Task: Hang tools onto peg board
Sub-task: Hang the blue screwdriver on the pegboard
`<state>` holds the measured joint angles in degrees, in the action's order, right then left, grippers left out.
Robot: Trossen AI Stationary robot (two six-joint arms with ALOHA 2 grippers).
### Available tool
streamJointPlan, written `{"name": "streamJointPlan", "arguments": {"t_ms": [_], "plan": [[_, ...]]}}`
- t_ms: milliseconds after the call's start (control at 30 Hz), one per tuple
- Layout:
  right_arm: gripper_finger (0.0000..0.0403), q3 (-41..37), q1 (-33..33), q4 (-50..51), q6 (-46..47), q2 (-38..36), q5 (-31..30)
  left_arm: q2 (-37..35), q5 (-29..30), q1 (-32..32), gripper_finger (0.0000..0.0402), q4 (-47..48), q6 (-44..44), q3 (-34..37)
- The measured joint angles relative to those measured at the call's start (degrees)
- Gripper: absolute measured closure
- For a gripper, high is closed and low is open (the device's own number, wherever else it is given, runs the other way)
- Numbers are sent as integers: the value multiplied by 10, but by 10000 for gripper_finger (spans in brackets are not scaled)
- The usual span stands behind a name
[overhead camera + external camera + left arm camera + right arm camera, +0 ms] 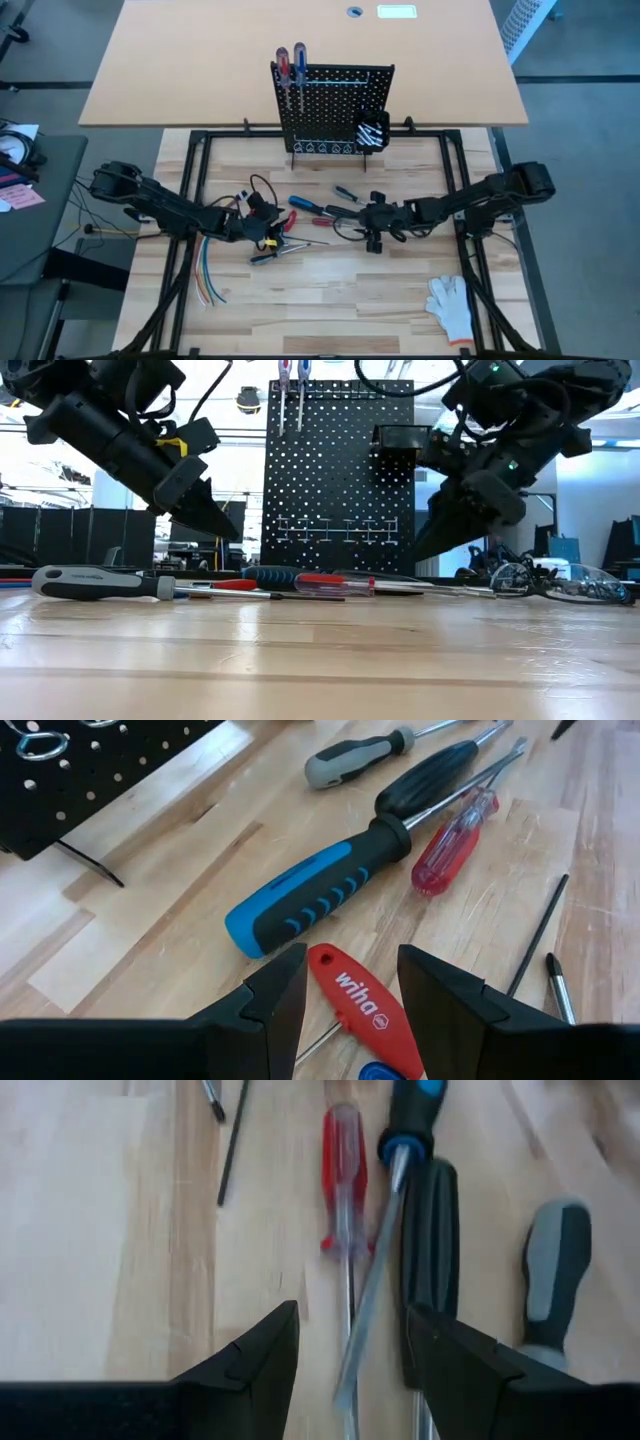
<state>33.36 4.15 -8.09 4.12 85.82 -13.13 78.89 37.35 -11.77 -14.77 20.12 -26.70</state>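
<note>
Black left pincer (350,995) angled low over surface (330,300), fingers apart astride red Wiha screwdriver (365,1010), gripping nothing | right pincer (350,1350) tilted down at 3 o'clock, fingers apart over screwdriver shafts, empty | peg board (335,110) at 12 o'clock, two screwdrivers (291,66) hung.

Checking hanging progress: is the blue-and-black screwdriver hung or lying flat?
Lying flat: the blue-and-black screwdriver rests on the table, off the peg board.
</note>
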Motion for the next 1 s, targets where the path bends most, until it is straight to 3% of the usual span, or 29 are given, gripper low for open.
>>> {"name": "streamJointPlan", "arguments": {"t_ms": [200,467,1000], "plan": [[220,0,-13,26,19,32,48,0,0,0,250,-8,0,0],[275,0,-38,-34,21,86,60,0,0,0,250,-17,0,0],[375,0,-40,-24,35,63,58,0,0,0,250,-17,-3,0]]}}
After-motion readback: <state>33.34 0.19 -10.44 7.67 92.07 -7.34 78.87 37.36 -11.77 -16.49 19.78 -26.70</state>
